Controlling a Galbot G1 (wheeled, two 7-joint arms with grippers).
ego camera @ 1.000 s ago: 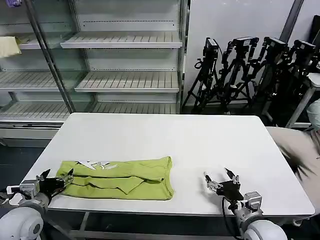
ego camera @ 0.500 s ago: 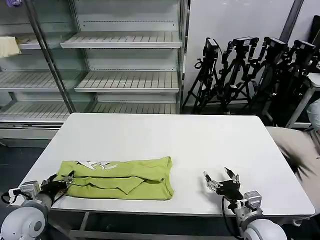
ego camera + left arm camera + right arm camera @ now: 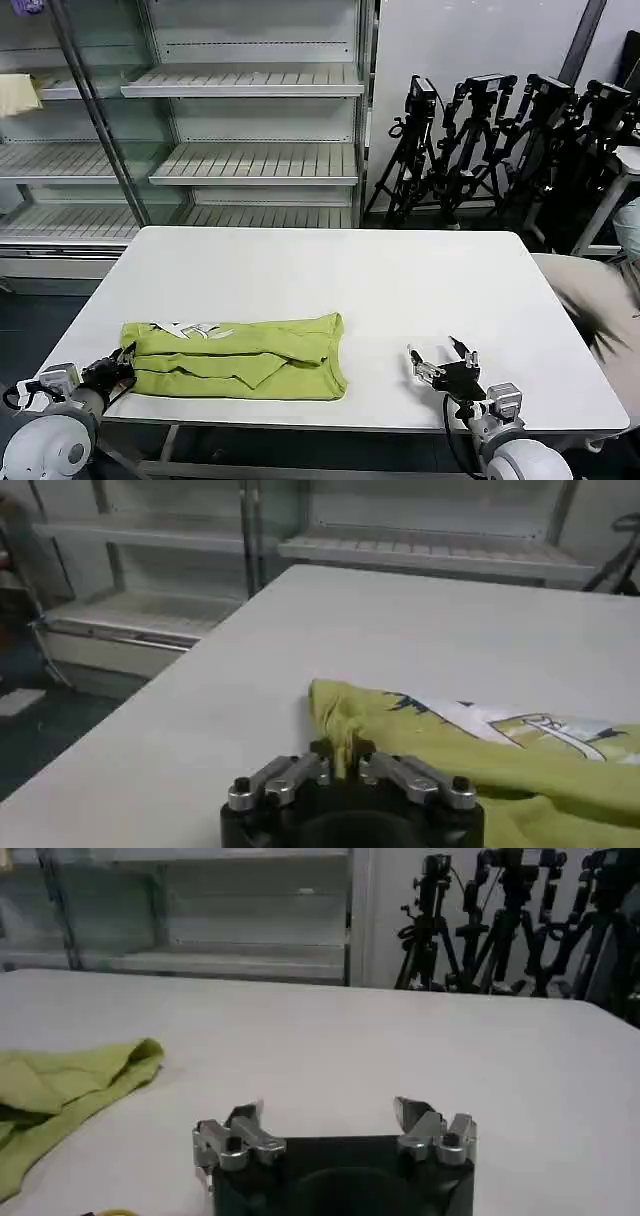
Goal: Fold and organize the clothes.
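The clothes, a lime yellow-green T-shirt [image 3: 240, 358], lie folded into a long band on the near left of the white table [image 3: 330, 280], white print showing at the band's far left. My left gripper [image 3: 124, 364] is at the shirt's left end, shut on a pinch of its edge [image 3: 343, 742]. In the left wrist view the green fabric [image 3: 520, 770] runs away from the jaws. My right gripper [image 3: 441, 361] rests open near the table's front right, nothing between its fingers, well right of the shirt's right end [image 3: 70, 1083].
Empty metal shelving [image 3: 240, 120] stands behind the table, with a pale cream cloth [image 3: 18, 93] on a left shelf. Black tripods [image 3: 500, 140] cluster at the back right. A person's sleeve [image 3: 610, 300] shows at the right edge.
My left gripper has closed from open onto the shirt's left edge and moved slightly down. The right gripper has not moved.
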